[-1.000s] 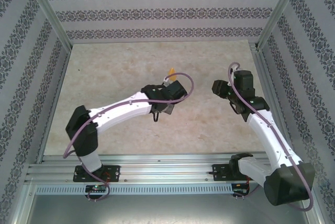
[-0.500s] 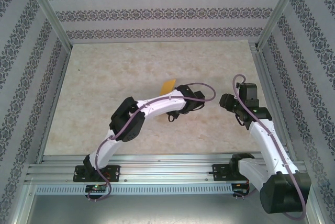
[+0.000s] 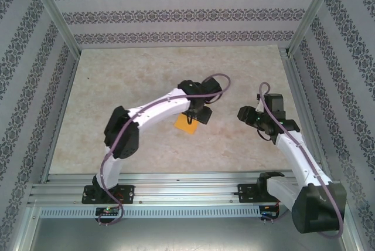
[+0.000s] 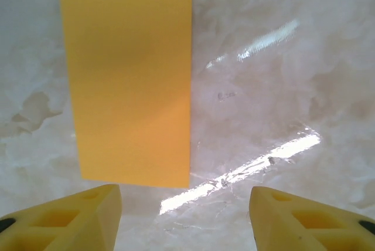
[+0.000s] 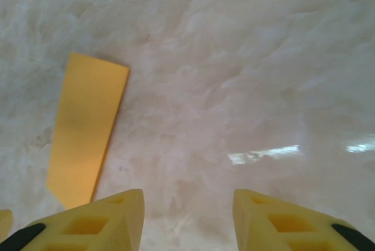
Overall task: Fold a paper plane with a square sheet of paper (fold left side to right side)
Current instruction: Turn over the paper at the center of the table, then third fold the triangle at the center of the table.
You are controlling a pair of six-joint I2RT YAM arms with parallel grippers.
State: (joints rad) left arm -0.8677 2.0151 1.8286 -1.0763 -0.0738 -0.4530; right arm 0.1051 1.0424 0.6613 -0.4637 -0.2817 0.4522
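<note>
The square sheet of paper (image 3: 184, 125), orange-yellow, lies flat on the marble table as a narrow folded strip (image 4: 129, 81). My left gripper (image 3: 195, 116) hangs just above its far end. That gripper (image 4: 184, 219) is open: its yellow fingers (image 4: 64, 219) stand wide apart with nothing between them, the strip's end just ahead of the left finger. My right gripper (image 3: 241, 114) hovers to the right of the paper, well apart from it. It (image 5: 187, 219) is open over bare table, with the strip (image 5: 88, 131) off to its left, one end cut slantwise.
The marble tabletop (image 3: 146, 81) is boxed in by patterned walls and aluminium posts (image 3: 55, 19). A metal rail (image 3: 176, 192) carrying both arm bases runs along the near edge. The left arm (image 3: 152, 110) arches over the table's middle.
The left gripper has opened and let go of the paper, which it carried from the middle toward the near side. The paper now lies flat. The right gripper has shifted slightly toward the near side.
</note>
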